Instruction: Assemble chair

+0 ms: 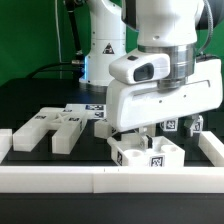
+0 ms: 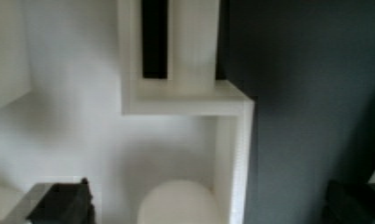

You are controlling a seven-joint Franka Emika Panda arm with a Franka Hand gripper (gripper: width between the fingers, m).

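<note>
Directly beneath the wide-open gripper (image 1: 152, 134), a notched white chair block (image 1: 141, 155), just beside the border rail (image 1: 100, 181).

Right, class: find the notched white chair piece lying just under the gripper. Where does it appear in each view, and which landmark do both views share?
Exterior view: the notched chair piece sits low, right of centre, just under the gripper, behind the white border rail.
Wrist view: apparently the same piece fills the middle, white with a dark slot.
Shared landmark: the black table, the dark surface beside the piece in both.
</note>
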